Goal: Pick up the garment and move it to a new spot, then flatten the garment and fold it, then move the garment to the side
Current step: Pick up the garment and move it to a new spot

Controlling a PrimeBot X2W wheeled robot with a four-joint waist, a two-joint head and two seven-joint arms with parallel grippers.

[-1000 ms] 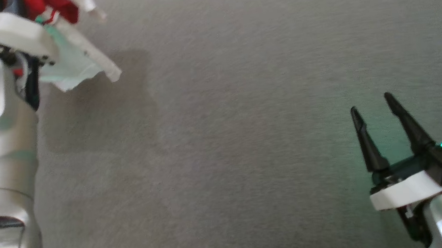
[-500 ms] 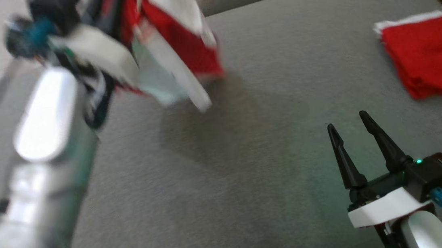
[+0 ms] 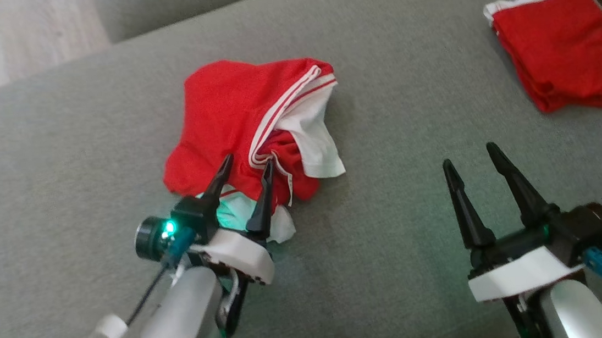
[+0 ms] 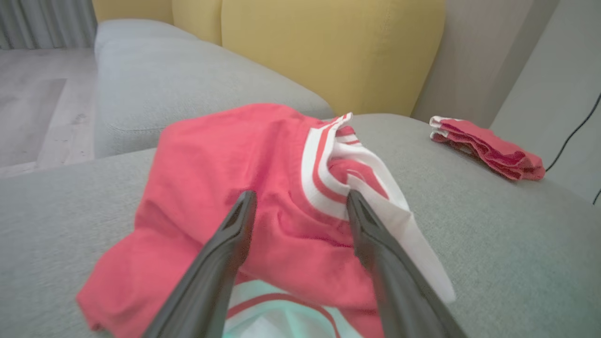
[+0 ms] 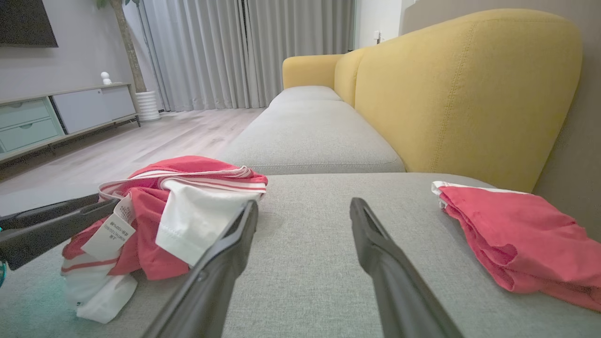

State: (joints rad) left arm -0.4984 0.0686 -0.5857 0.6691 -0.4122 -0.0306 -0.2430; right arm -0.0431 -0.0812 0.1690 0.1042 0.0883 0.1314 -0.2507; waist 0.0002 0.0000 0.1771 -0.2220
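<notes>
The garment (image 3: 229,109) is red with white striped trim and lies crumpled in a heap on the grey sofa seat (image 3: 383,100). My left gripper (image 3: 248,161) is open at the heap's near edge, its fingertips spread over the red cloth and gripping nothing. In the left wrist view the garment (image 4: 225,159) bulges between and beyond the left gripper (image 4: 301,196). My right gripper (image 3: 469,154) stands open over bare cushion to the right of the heap. The right wrist view has the garment (image 5: 188,206), label showing, left of the right gripper (image 5: 304,203).
A second red garment (image 3: 567,66), folded, lies at the seat's far right corner (image 5: 516,234). The yellow backrest (image 5: 469,94) rises behind the seat. Wooden floor (image 3: 6,37) lies beyond the seat's far left edge. A seam divides this seat from another cushion (image 5: 310,136).
The garment hung from my raised, shut left gripper; that gripper has come down and opened, and the garment now lies on the seat. The head camera has also shifted.
</notes>
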